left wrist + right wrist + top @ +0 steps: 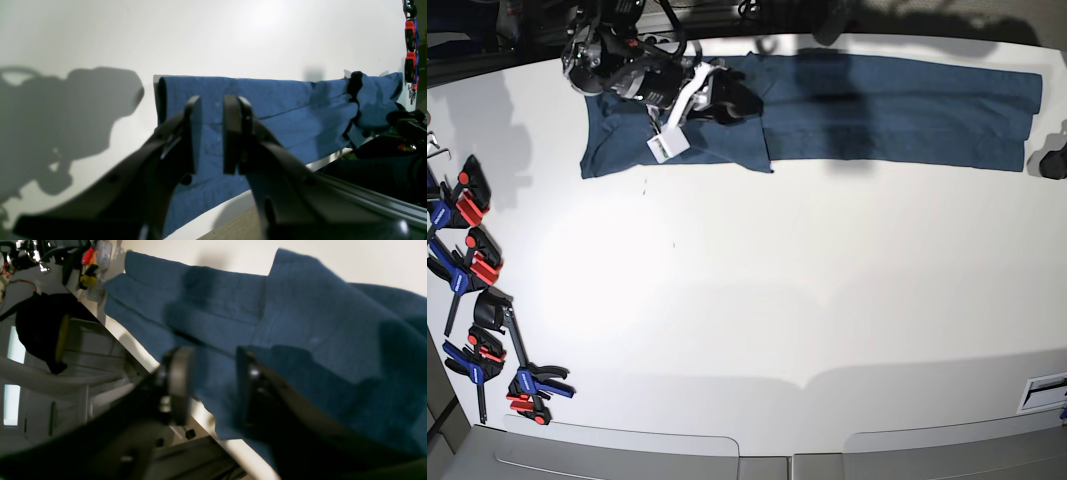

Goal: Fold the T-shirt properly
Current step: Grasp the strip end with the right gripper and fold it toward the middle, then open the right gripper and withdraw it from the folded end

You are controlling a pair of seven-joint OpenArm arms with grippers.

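The T-shirt [897, 110] is dark blue and lies as a long flat band along the far side of the white table [757, 300]. Its left part is doubled over, with a straight cloth edge near the middle. My right gripper [732, 105] hovers over that doubled part; in the right wrist view it [213, 383] stands open, the T-shirt [300, 316] lying beneath the gap. At the band's other end, my left gripper [1052, 162] sits just off the cloth. In its own view it [212, 133] is open a little and empty, facing the T-shirt [283, 110].
Several red, blue and black clamps [472, 265] lie along the table's left edge, and some clamps [410, 36] show in the left wrist view. The table's edge [143, 356] runs close beside the shirt, with the robot frame beyond it.
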